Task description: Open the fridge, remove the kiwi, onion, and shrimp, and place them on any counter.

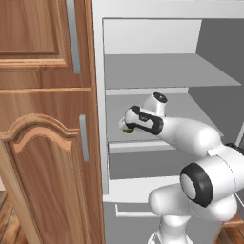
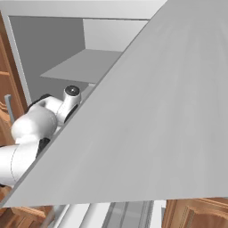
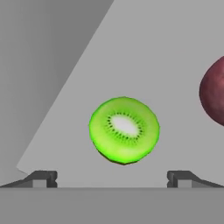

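Your arm (image 1: 190,136) reaches into the open fridge (image 1: 157,71), over its middle shelf (image 1: 190,102), with the fridge door (image 2: 160,111) swung wide across the right base view. Your jaws (image 3: 112,178) stand wide apart with nothing between them, the two fingertips (image 3: 43,178) low in the hand view. The kiwi (image 3: 124,130) lies on the shelf straight ahead of them, cut face toward you, not touched. The onion (image 3: 213,94) sits on the same shelf, apart from the kiwi, at the hand view's right edge. Beside the fridge stands the wooden cabinet (image 1: 43,119).
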